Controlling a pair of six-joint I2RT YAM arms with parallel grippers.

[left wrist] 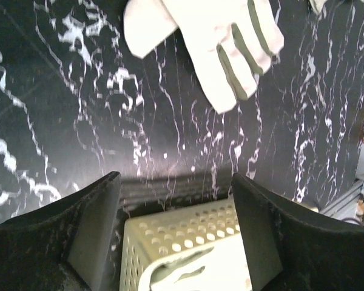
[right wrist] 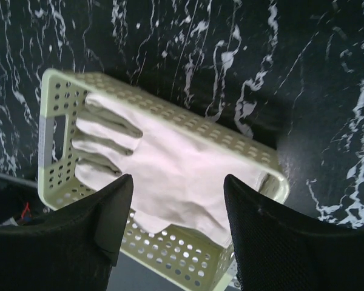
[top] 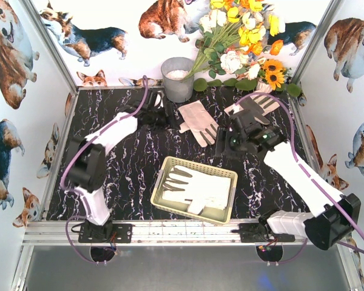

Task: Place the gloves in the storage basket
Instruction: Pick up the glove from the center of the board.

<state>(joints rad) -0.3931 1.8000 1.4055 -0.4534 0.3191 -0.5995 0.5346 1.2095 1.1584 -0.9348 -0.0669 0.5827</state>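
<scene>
One black, white-veined marble table [top: 133,176] fills the pen, walled by panels printed with corgis [top: 12,42]. Two white arms reach over it from the near rail. At the far edge a spray of yellow, white and orange artificial flowers [top: 239,36] leans over a grey metal bucket [top: 178,82].

The storage basket [top: 200,166], pale yellow with perforated sides, sits near the front centre of the table, turned slightly askew. White gloves in the basket [top: 197,191] lie flat, with grey-olive fingers pointing to its left end. How many are stacked there I cannot tell.

A loose glove [top: 199,121] lies flat on the marble beyond the basket, just in front of the bucket, well apart from the basket. A second glove [top: 258,104], showing its pale, grey-striped side, lies at the far right below the flowers, partly crossed by a purple cable [top: 273,100].

The left gripper [left wrist: 176,194] is beside the loose glove on its left, jaws apart with nothing between them. Its camera sees the glove's fingers and a basket corner.

The right gripper [right wrist: 177,185] hangs between the second glove and the basket, jaws likewise spread and empty, its camera looking down on the basket.
</scene>
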